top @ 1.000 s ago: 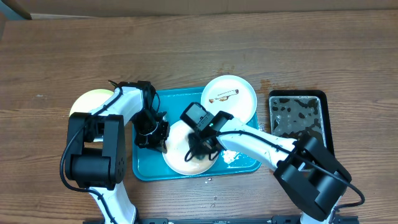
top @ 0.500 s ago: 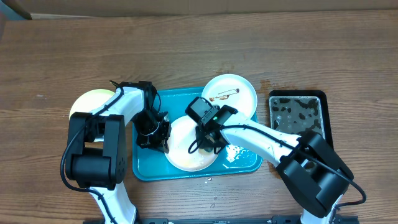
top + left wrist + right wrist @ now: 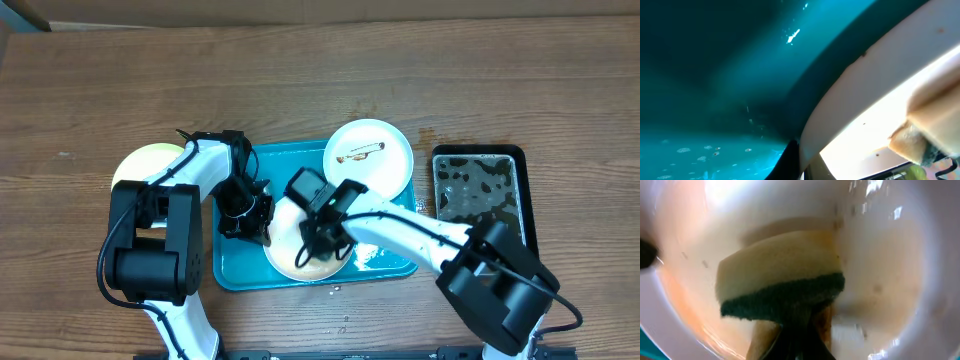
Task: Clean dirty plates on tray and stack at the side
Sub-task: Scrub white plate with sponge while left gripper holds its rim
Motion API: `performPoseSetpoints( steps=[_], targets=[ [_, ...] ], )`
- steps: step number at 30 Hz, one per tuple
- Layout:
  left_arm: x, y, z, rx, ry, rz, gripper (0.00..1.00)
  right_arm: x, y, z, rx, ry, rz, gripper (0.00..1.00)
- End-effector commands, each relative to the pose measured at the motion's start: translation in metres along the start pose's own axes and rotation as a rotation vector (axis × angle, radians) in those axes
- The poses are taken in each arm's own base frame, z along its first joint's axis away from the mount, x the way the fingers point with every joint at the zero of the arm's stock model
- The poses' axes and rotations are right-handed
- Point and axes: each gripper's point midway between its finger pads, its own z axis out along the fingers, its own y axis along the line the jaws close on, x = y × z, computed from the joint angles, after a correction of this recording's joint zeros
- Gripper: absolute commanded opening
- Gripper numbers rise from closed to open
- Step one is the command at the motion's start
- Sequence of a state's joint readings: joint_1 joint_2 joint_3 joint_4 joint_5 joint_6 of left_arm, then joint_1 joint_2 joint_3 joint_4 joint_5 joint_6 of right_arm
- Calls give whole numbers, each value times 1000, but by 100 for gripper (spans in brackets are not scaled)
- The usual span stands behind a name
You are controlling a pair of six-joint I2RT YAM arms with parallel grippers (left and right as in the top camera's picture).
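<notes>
**Two robot arms work on a white plate in a turquoise tray**

Overhead view, read from left to right. Left of the left pincer point(image 3: 245, 218), well apart from it, a round yellow-green plate point(image 3: 140, 162) lies on the bare table outside the tray, partly hidden by the arm. The left pincer is clenched, low over the turquoise tray point(image 3: 232, 268), a rectangle with rounded corners and a raised rim. It sits at the left rim of the middle white plate point(image 3: 285, 262); whether it pinches that rim cannot be told.

The middle plate lies inside the tray, between the two pincers. It is shallow and glossy, with a faint brownish film on its inner surface. The right pincer point(image 3: 322, 243) presses down over it, clamped on a sponge point(image 3: 780, 280) that is pale yellow with a dark green scouring layer. The sponge touches the plate's inside.

Beyond and to the right of the right pincer, a smeared white plate point(image 3: 370, 158) overlaps the tray's far right corner, with a brown streak across its middle. Further right, apart from both pincers, a black tray point(image 3: 478, 152) holds murky water.

Everything rests on a brown wood-grain table point(image 3: 300, 80). Wet patches glint on the turquoise tray just right of the right pincer.

Count: three plates, two trays, one sponge, two arms.
</notes>
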State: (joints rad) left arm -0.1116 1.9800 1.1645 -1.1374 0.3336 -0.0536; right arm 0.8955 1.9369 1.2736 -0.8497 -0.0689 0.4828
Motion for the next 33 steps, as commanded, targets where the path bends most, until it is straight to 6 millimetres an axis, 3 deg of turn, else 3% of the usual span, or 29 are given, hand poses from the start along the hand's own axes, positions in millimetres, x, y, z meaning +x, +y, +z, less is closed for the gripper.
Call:
performPoseSetpoints(
  steps=[1, 5, 8, 12, 15, 18, 22, 25, 28, 33],
  targets=[
    [1, 21, 12, -98, 20, -13, 4, 6, -39, 6, 205, -6, 48, 4],
    [1, 21, 12, -98, 20, -13, 4, -7, -79, -4, 359, -84, 211, 4],
    [1, 21, 12, -98, 20, -13, 4, -26, -86, -3, 321, -134, 274, 4],
    [1, 21, 12, -98, 20, -13, 4, -53, -72, 0, 174, -186, 282, 4],
    [1, 21, 12, -98, 20, -13, 5, -64, -34, 2, -28, -176, 154, 4],
    [1, 21, 12, -98, 19, -13, 4, -59, -3, 0, -165, -143, 40, 4],
    [1, 21, 12, -98, 19, -13, 4, -32, 20, 2, -225, -52, -64, 4],
    [1, 21, 12, -98, 20, -13, 4, -16, 12, 5, -163, -4, -76, 4],
    [0, 21, 11, -98, 17, -12, 4, -13, -7, 4, -72, 4, 15, 4],
    [-3, 17, 0, -95, -30, -2, 4, -31, -21, -33, -56, -109, 59, 4]
  ],
)
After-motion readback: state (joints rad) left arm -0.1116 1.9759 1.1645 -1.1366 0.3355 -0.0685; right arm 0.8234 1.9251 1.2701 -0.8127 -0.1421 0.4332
